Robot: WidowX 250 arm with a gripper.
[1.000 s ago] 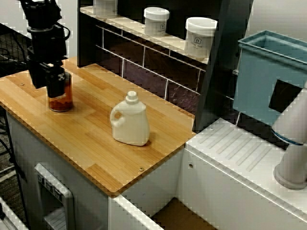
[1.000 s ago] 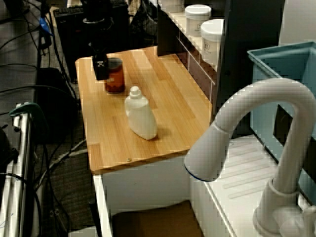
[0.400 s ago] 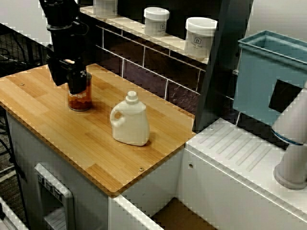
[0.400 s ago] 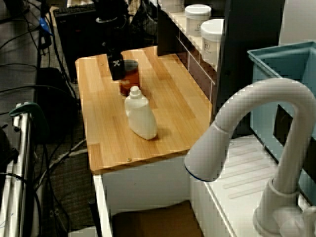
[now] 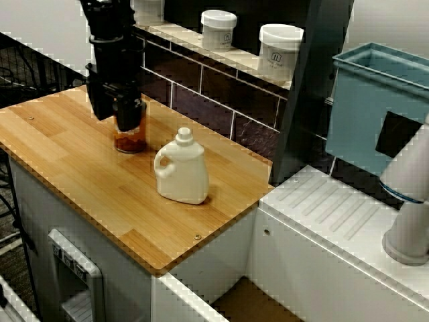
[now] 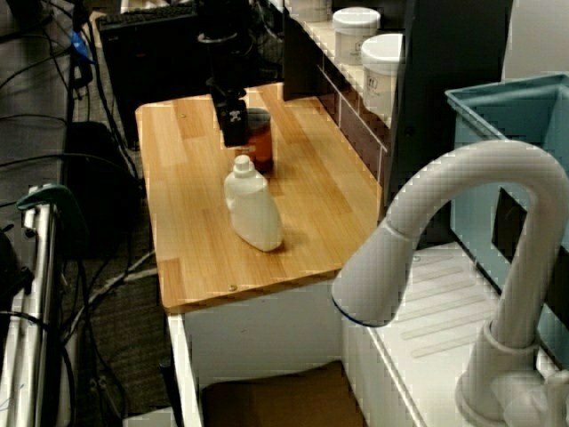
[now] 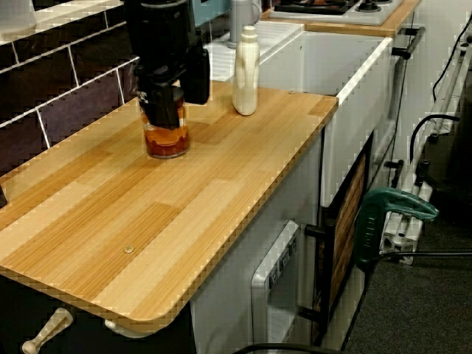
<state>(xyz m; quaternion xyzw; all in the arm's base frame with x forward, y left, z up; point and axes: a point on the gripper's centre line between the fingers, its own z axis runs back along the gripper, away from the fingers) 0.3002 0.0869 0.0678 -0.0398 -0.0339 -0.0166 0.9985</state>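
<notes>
jar of amber contents, clasped by gripper, near white bottle.

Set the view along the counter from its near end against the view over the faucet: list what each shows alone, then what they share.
Only the view along the counter: a stove top at the far end and a white appliance front under the worktop. Only the view over the faucet: the curved spout of the white faucet. Both: the faucet's base, a white tub on the shelf, a teal bin, the gripper closed on the jar of amber liquid, the white detergent bottle standing apart from it, and the wooden worktop.
</notes>
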